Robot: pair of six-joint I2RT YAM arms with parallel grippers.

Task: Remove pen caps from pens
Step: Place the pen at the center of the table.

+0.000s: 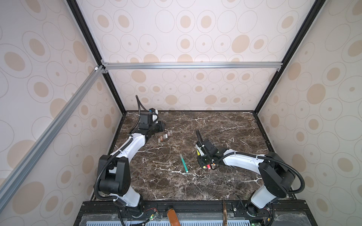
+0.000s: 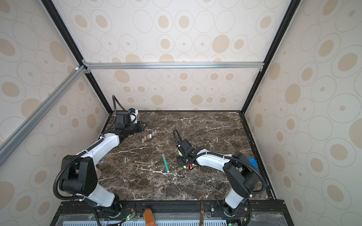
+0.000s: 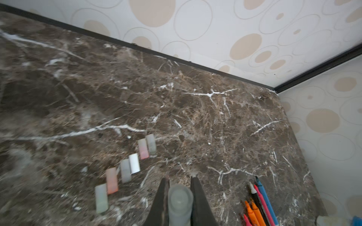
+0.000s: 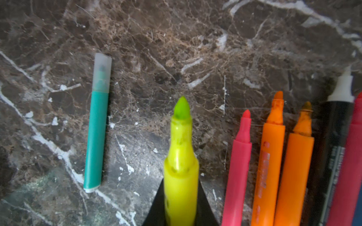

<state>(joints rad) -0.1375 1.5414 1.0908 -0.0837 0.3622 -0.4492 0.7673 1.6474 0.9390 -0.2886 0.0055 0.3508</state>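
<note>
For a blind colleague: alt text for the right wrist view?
The right gripper holds an uncapped yellow pen. A capped green pen lies alone on the table to one side; uncapped pens, pink, orange and black, lie together on the other.

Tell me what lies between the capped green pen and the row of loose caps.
Nothing: in both top views only bare marble tabletop separates the green pen from the caps.
</note>
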